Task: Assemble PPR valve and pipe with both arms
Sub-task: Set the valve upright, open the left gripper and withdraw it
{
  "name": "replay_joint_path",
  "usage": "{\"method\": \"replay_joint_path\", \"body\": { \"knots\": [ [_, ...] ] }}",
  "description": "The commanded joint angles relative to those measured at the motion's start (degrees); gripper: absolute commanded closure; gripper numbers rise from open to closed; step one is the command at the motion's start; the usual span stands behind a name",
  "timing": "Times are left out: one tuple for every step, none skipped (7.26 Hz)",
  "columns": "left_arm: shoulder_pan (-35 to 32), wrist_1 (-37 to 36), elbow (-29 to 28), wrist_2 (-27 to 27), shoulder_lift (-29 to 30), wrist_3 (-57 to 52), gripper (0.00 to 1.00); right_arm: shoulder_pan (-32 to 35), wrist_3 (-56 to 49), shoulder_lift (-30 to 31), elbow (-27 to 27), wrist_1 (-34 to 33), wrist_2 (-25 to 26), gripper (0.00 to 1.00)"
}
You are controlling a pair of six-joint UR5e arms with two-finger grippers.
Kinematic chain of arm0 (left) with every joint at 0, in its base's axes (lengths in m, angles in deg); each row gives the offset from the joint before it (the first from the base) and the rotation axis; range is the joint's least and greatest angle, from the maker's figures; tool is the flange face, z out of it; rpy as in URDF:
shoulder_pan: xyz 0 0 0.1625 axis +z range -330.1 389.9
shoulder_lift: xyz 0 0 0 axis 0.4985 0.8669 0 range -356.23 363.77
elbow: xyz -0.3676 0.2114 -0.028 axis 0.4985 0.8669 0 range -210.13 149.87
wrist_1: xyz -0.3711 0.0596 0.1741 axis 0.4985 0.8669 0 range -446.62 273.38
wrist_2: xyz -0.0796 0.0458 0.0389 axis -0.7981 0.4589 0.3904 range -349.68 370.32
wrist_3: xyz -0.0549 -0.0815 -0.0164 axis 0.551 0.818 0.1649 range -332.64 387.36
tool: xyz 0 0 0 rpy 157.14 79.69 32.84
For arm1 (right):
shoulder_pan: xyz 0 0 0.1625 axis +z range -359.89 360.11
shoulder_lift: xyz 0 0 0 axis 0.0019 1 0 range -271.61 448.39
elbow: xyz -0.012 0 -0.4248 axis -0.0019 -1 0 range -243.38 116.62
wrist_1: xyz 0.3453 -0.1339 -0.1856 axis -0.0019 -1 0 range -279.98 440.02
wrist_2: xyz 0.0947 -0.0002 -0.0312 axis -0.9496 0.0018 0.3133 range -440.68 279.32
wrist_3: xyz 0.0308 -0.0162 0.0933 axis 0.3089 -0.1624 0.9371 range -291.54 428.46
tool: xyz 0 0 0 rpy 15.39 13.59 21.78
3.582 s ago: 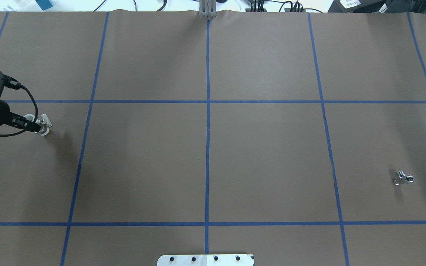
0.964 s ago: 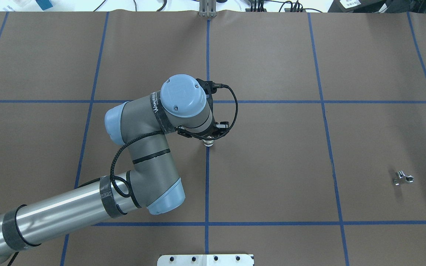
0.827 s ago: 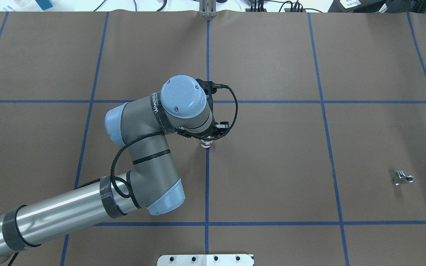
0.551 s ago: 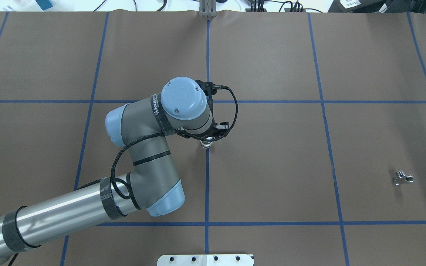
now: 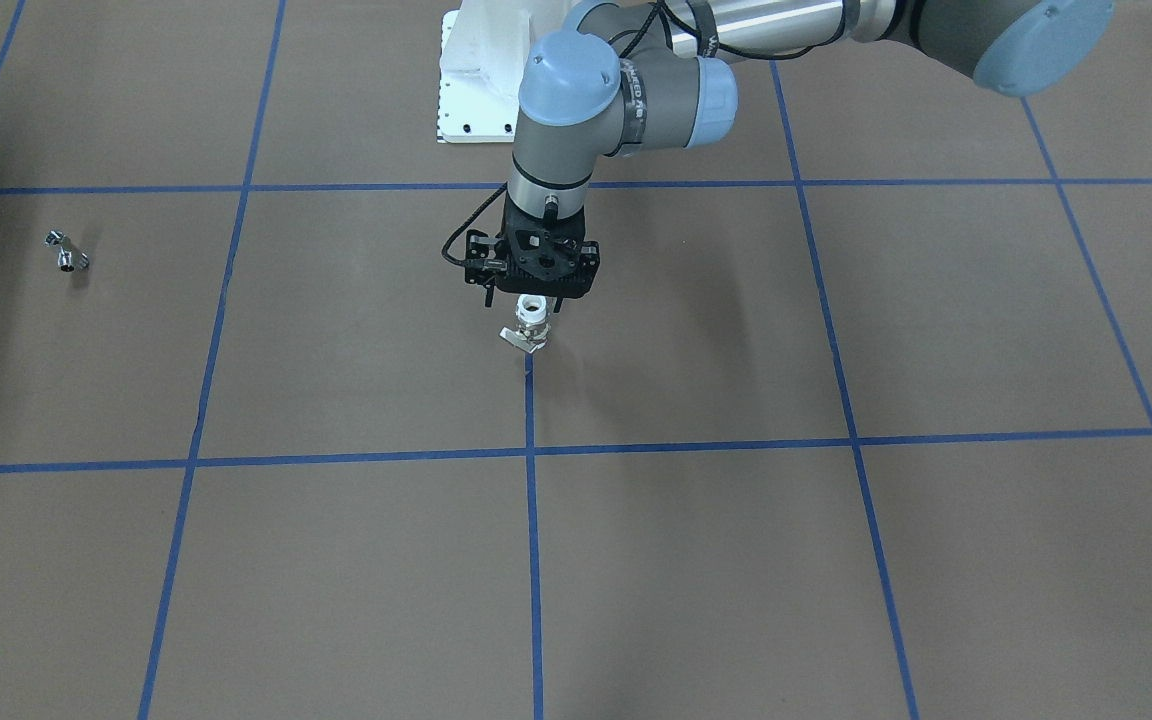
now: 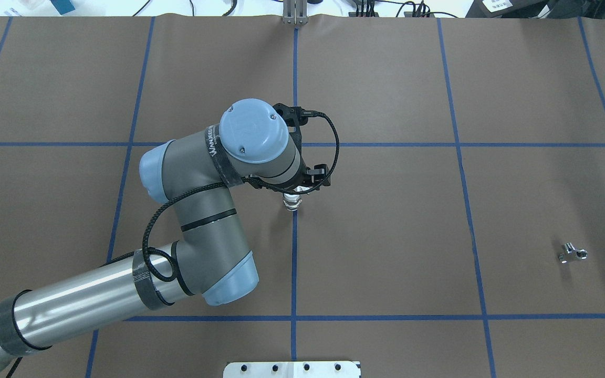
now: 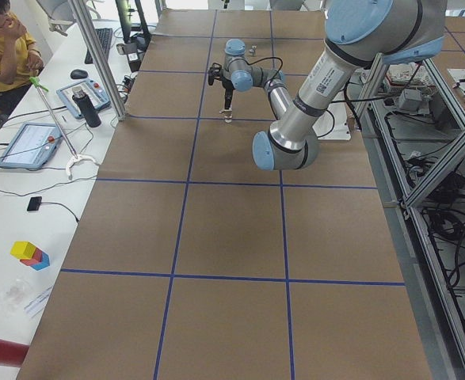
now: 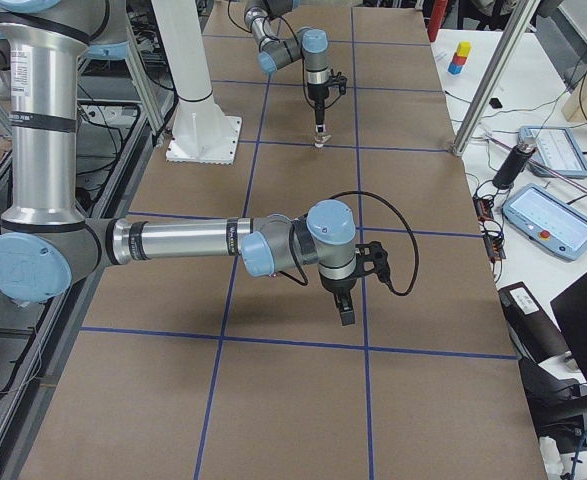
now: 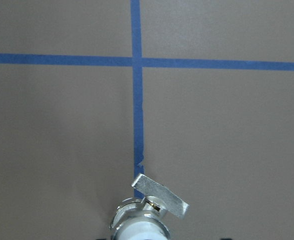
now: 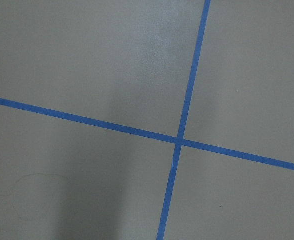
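Note:
The white PPR valve (image 5: 533, 325) stands upright on the blue centre line of the table (image 6: 386, 236), its lever tab (image 9: 162, 197) pointing sideways. My left gripper (image 5: 533, 298) hangs straight above it, pointing down. It looks open, with the jaws apart on either side of the valve's ring-shaped top. The overhead view shows only the valve's lower end (image 6: 292, 202) past the wrist. The chrome pipe (image 6: 572, 253) lies alone on the robot's right side, also seen as the pipe (image 5: 66, 250). My right gripper (image 8: 345, 318) hovers over bare paper; whether it is open or shut I cannot tell.
The white pedestal (image 5: 476, 90) stands at the robot's edge of the table. A person (image 7: 2, 55) sits at the side desk with tablets and a bottle. Aluminium frame posts (image 8: 483, 90) rise along the far side.
The left arm carried the valve from the far left to the table's centre. In the last second its wrist has lifted a little while the valve stays put. The pipe has not moved.

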Motion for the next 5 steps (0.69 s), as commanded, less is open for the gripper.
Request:
{"method": "replay_joint_path", "body": {
  "knots": [
    [-2.97,-0.47,7.9,-0.29,-7.09,-5.72,0.0,0.0,0.61,0.09,0.51,0.07,-0.42,0.0],
    [-3.77,-2.82,14.21,-0.38,-12.27,-11.52,0.0,-0.26,0.79,0.09,0.6,0.07,-3.91,0.0],
    [-5.61,-9.98,20.62,-0.64,-14.5,-16.1,0.0,-1.05,0.88,0.09,0.86,0.15,-5.51,0.0],
    [-8.58,-16.23,26.52,-3.69,-17.13,-22.58,0.0,-2.01,3.84,0.0,1.73,0.16,-5.35,0.0],
    [-12.7,-17.16,30.32,-7.81,-22.03,-28.22,0.0,-3.15,9.0,0.0,4.53,0.24,-5.26,0.0]
  ]
}}
